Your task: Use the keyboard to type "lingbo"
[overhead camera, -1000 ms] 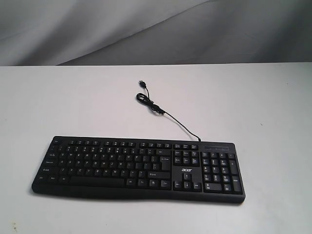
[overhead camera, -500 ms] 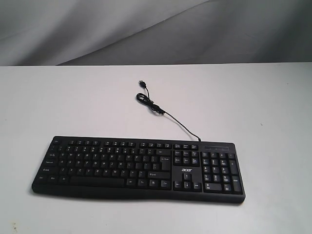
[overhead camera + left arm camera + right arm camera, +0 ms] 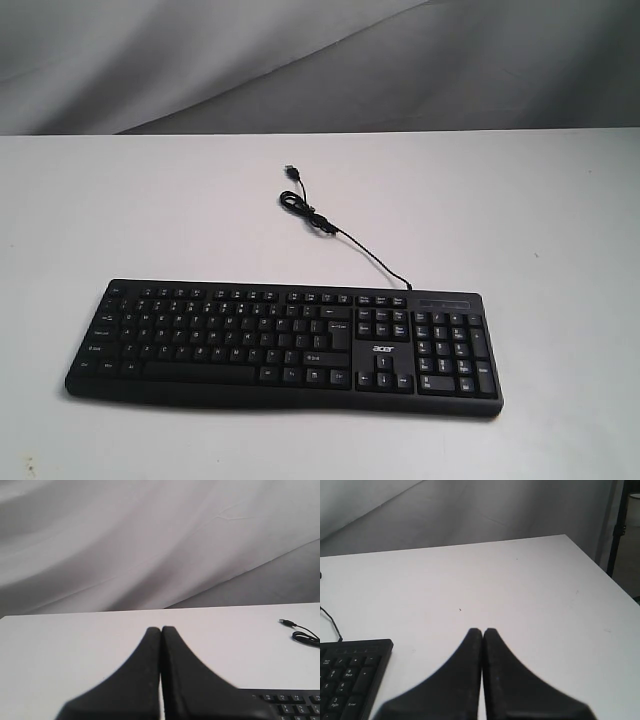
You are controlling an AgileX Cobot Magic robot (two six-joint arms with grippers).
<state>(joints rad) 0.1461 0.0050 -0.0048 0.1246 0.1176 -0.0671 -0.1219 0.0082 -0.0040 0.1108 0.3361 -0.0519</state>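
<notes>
A wide black keyboard [image 3: 283, 343] with white legends, a number pad and an "acer" logo lies near the front of the white table [image 3: 520, 220]. Its thin black USB cable [image 3: 340, 236] curls away behind it. Neither arm shows in the exterior view. In the left wrist view my left gripper [image 3: 161, 629] is shut, empty, above bare table with a keyboard corner [image 3: 292, 703] off to one side. My right gripper [image 3: 482, 630] is also shut on nothing, beside the number-pad end of the keyboard [image 3: 347, 677].
A grey cloth backdrop [image 3: 300, 60] hangs behind the table. In the right wrist view the table's edge [image 3: 600, 567] is close, with a dark stand pole [image 3: 617, 525] beyond it. The loose USB plug [image 3: 291, 171] rests mid-table.
</notes>
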